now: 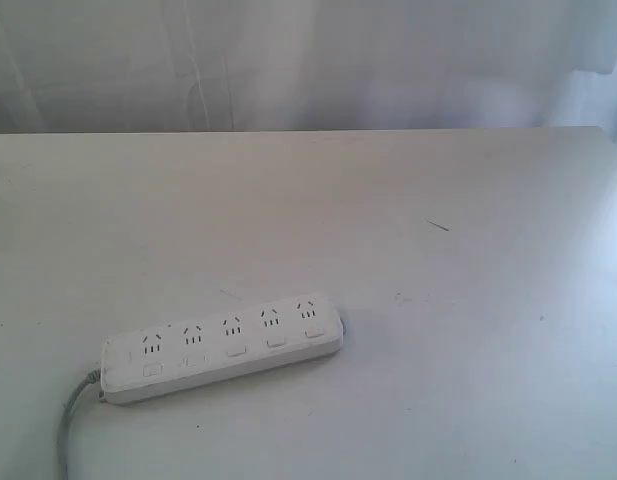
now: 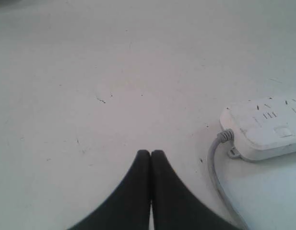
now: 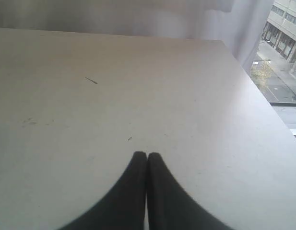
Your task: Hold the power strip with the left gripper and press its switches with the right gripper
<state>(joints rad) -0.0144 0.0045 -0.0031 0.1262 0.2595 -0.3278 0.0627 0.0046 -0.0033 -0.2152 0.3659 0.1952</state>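
The long white power strip (image 1: 223,346) lies flat on the table, slanting from near left to far right, with its grey cord (image 1: 70,415) trailing off the near-left end. Its switches (image 1: 235,351) form a row of small white buttons along the near side. Neither arm shows in the exterior view. In the left wrist view the left gripper (image 2: 150,153) is shut on nothing above bare table, with the strip's cord end (image 2: 263,127) off to one side and apart from it. The right gripper (image 3: 147,155) is also shut and empty; the strip is outside its view.
The white table (image 1: 388,220) carries a small dark scratch (image 1: 438,225). Pale curtains hang behind its far edge. In the right wrist view the table's side edge (image 3: 263,91) runs beside a window onto a street.
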